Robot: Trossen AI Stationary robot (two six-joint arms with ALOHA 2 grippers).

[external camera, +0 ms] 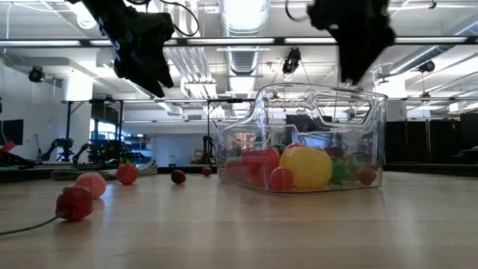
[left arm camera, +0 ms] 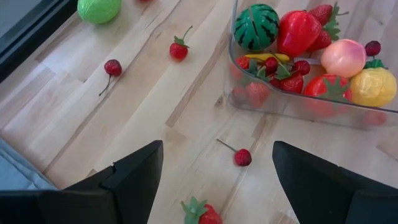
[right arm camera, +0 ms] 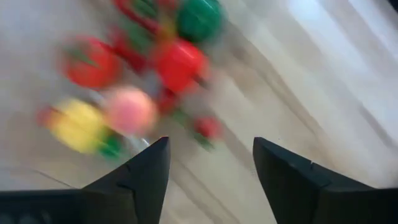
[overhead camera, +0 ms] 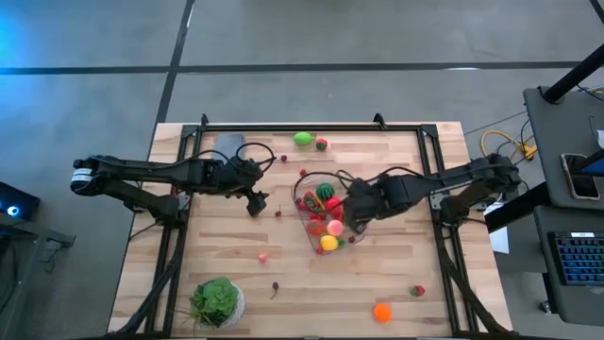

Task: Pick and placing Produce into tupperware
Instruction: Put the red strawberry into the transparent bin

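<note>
Seemingly, a placing step is just being finished: the right gripper (overhead camera: pixel 357 219) is held above the right edge of the tupperware (overhead camera: pixel 304 225), its fingers spread apart with nothing seen between them, so the piece it carried is judged to lie in the tub already. The tupperware, a clear, glossy rectangular plastic tub with rounded corners, is set near the middle of the pale wooden plank table (overhead camera: pixel 396 283). Inside it are heaped smooth toy fruits: a striped green melon (left arm camera: pixel 256 26), a shiny red pepper-like piece (left arm camera: pixel 298 31), a pink peach (left arm camera: pixel 343 57), a dimpled yellow fruit (left arm camera: pixel 373 86) and several small strawberries.

The left gripper (overhead camera: pixel 257 202) is held left of the tub, above loose produce, its fingers spread wide and empty. Directly below it a red cherry with a thin stem (left arm camera: pixel 242 157) and a leafy-topped strawberry (left arm camera: pixel 202 213) are seen on the wood. Farther off lie another strawberry (left arm camera: pixel 179 50), a second cherry (left arm camera: pixel 112 67) and a round green fruit (overhead camera: pixel 302 139) at the far edge. An orange ball (overhead camera: pixel 381 312) and a small berry (overhead camera: pixel 417 291) are left at the near right.

The next move is judged to call for the left gripper to be lowered over the cherry or strawberry beneath it; both are small, round and likely to roll, so a centred pinch is needed. A leafy green head in a white bowl (overhead camera: pixel 218 300) is set at the near left.
</note>
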